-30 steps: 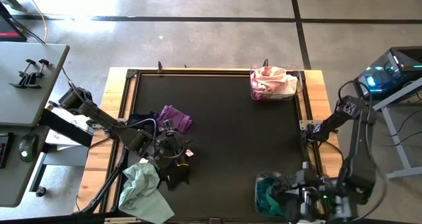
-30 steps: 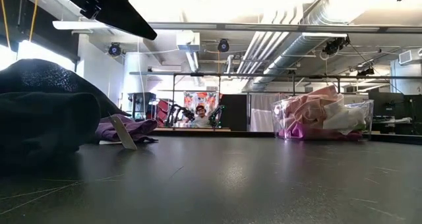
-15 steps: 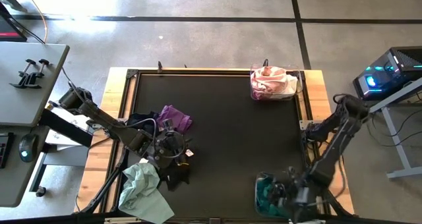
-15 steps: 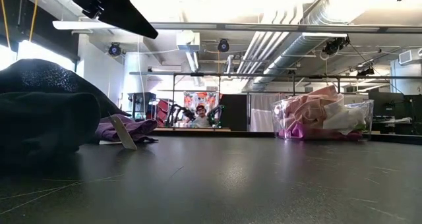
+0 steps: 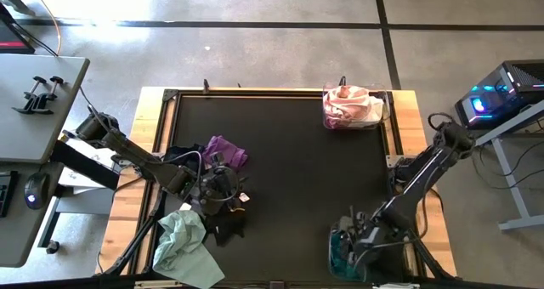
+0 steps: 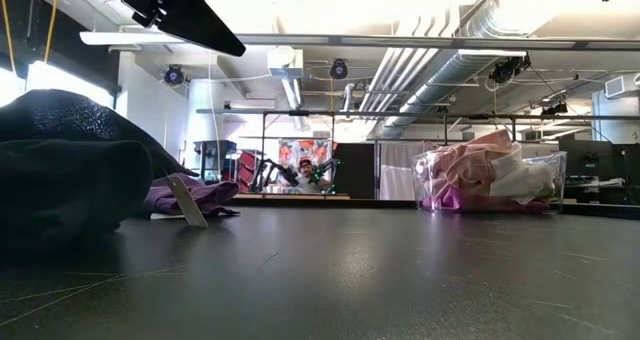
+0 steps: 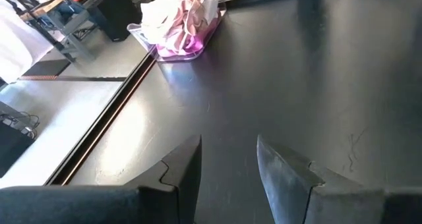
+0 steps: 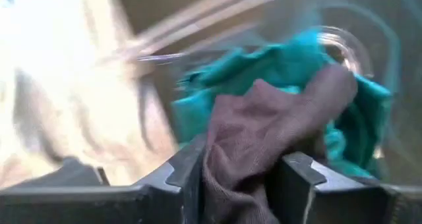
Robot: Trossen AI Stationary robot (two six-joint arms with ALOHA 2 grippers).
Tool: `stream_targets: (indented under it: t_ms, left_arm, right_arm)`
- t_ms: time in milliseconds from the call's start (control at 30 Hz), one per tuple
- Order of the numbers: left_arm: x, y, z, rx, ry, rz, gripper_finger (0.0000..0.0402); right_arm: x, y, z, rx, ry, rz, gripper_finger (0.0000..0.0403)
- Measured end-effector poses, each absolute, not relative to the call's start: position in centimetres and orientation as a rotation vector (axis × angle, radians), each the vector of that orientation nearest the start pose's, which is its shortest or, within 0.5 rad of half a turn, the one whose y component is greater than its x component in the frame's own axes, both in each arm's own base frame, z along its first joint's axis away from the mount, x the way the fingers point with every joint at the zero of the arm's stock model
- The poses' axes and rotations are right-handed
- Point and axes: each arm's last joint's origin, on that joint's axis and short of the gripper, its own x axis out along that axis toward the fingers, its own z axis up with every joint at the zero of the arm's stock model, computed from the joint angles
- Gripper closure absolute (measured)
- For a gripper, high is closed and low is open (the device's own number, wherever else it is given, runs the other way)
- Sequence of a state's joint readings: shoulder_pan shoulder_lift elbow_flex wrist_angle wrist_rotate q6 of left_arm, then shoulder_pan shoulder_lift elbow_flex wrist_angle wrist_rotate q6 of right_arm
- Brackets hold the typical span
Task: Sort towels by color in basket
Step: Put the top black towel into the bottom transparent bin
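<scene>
In the right wrist view a dark towel [image 8: 264, 125] lies between the fingers of my right gripper [image 8: 241, 161], which stand apart. Under it, teal towels [image 8: 290, 59] fill a clear basket [image 5: 333, 253] at the table's near right, with my right gripper [image 5: 350, 242] over it. A second clear basket [image 5: 353, 107] at the far right holds pink and white towels. My left gripper [image 7: 227, 145] hovers open above the bare mat beside a loose pile: a purple towel [image 5: 226, 150], a black towel [image 6: 60, 180] and a pale mint towel [image 5: 180, 240]. My right gripper has the dark towel's bunched near part [image 8: 231, 151] between its two fingers, which stand apart; the cloth touches their inner sides. The fingers slant down from above into the basket. The towel's far part [image 8: 310, 92] rests slack on the teal towels.
The mat's middle [image 5: 297, 170] lies bare between the pile and the two baskets. The mint towel hangs over the table's near left edge. A white tag [image 6: 187, 200] sticks up by the purple towel. Desks and equipment stand beyond both sides of the table.
My right gripper has swung from the right side of the near basket toward the left and down, tipping steeply, and now stands over the basket of teal towels. My left arm and the pile have kept still.
</scene>
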State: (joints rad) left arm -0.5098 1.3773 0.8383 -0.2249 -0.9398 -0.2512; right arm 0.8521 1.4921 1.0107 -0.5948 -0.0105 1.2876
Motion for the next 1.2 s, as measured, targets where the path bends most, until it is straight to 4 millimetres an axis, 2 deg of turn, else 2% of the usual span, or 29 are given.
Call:
stream_targets:
  t_ms: [100, 233, 333, 433, 533, 633, 800, 900, 1033, 1200]
  left_arm:
    - [24.8, -11.2, 23.0, 0.27, 0.517, 0.473, 0.0268]
    - [24.8, -11.2, 23.0, 0.27, 0.517, 0.473, 0.0268]
    - [24.8, -11.2, 23.0, 0.27, 0.517, 0.473, 0.0268]
    - [24.8, -11.2, 23.0, 0.27, 0.517, 0.473, 0.0268]
    - [24.8, -11.2, 22.9, 0.27, 0.518, 0.473, 0.0268]
    - [24.8, -11.2, 22.9, 0.271, 0.518, 0.473, 0.0268]
    - [24.8, -11.2, 22.9, 0.27, 0.518, 0.472, 0.0268]
    - [24.8, -11.2, 23.0, 0.269, 0.517, 0.472, 0.0268]
    - [24.9, -11.3, 23.0, 0.261, 0.508, 0.472, 0.0268]
    - [24.9, -11.3, 23.0, 0.261, 0.508, 0.472, 0.0268]
  right_arm:
    - [19.1, 22.6, 24.7, 0.655, 1.284, 0.027, 0.0268]
    - [18.0, 23.1, 27.6, 0.68, 1.31, -0.071, 0.0268]
    - [16.6, 23.3, 29.0, 0.703, 1.339, -0.18, 0.0268]
    - [15.2, 23.0, 29.5, 0.763, 1.385, -0.365, 0.0268]
    - [14.2, 22.8, 28.9, 0.783, 1.438, -0.478, 0.027]
    - [14.2, 23.0, 27.5, 0.787, 1.469, -0.469, 0.027]
    - [16.1, 23.4, 24.3, 0.822, 1.403, -0.258, 0.027]
    - [17.7, 23.0, 22.8, 0.78, 1.281, -0.107, 0.027]
    - [19.5, 21.9, 21.1, 0.699, 1.095, -0.038, 0.0268]
    - [20.5, 20.7, 20.2, 0.746, 1.21, 0.055, 0.0254]
